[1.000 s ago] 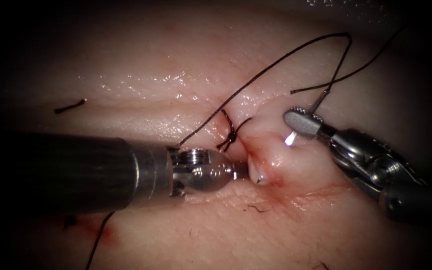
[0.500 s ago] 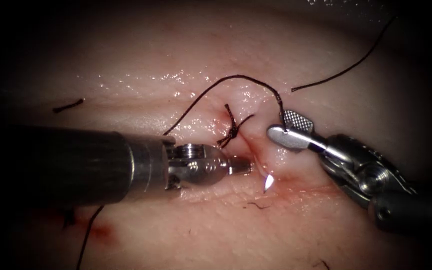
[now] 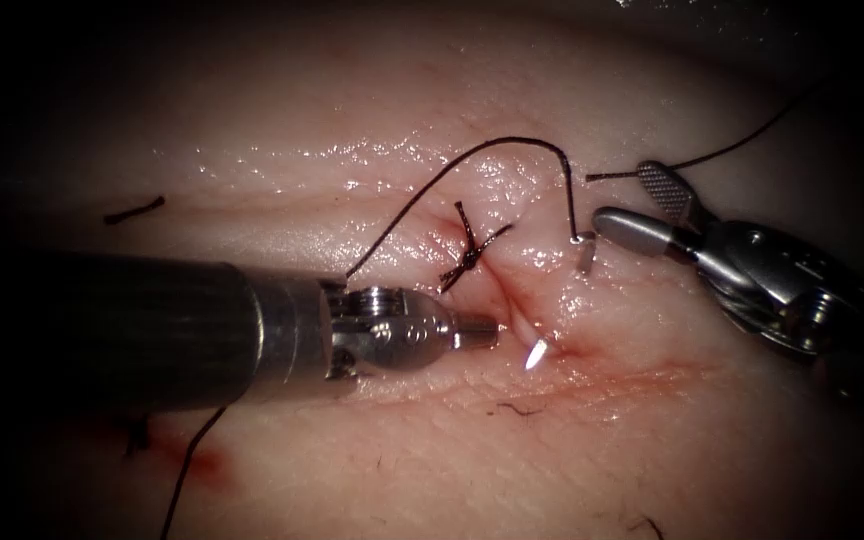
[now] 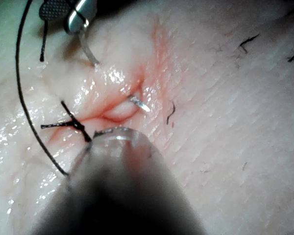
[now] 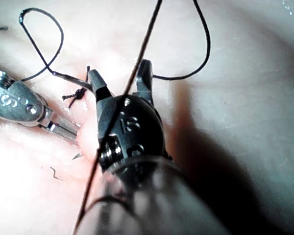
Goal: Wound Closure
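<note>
The left end effector (image 3: 477, 331), jaws closed, presses the tissue (image 3: 352, 450) left of the cut (image 3: 512, 300), holding nothing. The needle (image 3: 540, 351) sits through the tissue, tip out below, tail (image 3: 584, 255) out right. The right end effector (image 3: 637, 205) is open, empty. Any regrasp should follow the needle's curve.
</note>
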Robot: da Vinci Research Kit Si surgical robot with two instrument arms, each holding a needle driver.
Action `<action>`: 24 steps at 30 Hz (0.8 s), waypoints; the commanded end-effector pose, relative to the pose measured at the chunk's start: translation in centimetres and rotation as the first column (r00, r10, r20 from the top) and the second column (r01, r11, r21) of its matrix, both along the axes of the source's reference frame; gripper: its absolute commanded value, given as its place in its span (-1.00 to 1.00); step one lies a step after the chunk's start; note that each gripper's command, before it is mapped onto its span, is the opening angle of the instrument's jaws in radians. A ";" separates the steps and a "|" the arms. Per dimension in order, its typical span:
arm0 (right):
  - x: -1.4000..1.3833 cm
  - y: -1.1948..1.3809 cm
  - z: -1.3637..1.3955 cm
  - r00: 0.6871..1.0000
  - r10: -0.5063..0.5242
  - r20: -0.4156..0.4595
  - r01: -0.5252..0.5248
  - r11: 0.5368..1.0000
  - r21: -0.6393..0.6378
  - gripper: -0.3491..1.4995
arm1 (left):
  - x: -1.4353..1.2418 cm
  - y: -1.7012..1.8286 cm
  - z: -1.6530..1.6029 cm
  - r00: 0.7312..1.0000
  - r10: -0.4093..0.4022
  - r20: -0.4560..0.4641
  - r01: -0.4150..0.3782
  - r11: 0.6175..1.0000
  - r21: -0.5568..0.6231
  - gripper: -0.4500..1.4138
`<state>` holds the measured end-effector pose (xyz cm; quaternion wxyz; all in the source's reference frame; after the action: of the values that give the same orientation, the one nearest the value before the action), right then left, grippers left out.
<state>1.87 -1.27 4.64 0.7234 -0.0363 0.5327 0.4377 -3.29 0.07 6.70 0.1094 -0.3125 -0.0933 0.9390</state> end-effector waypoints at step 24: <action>0.12 -0.27 -0.29 0.935 -0.335 0.121 0.344 0.937 -0.063 0.74 | -0.02 -0.02 0.06 1.000 0.001 -0.003 -0.001 1.000 -0.003 -1.00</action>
<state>1.88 -1.52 4.32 0.8147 0.0014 0.5079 0.2799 -3.26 0.07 6.70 0.1082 -0.3113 -0.0918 0.9397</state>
